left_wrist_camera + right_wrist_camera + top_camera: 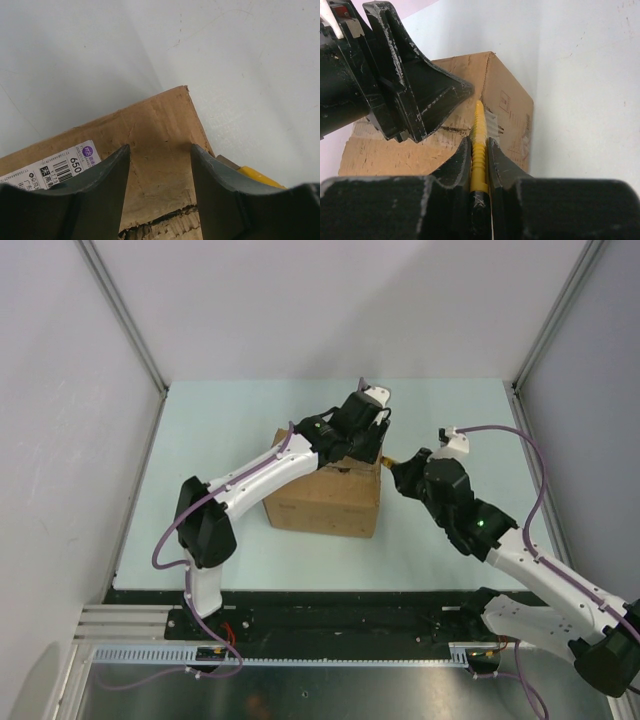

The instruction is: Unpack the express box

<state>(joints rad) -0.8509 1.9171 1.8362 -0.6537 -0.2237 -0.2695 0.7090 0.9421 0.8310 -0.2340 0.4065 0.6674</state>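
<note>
The express box (325,502), a brown cardboard carton, stands mid-table. Its white label (50,170) lies on the top flap (160,125). My left gripper (365,435) is over the box's far right corner. It is open (160,155), with bare cardboard and a torn seam (165,225) showing between the fingers. My right gripper (405,472) sits just right of the box and is shut (479,142) on a yellow utility knife (479,125). The knife's tip is at the box's top right edge (487,107), beside the left gripper's finger (420,95). The knife (260,177) also peeks past the flap's edge.
The box rests on a pale green mat (450,420) between white walls. Metal frame posts (125,315) rise at the back corners. A black base rail (330,605) runs along the near edge.
</note>
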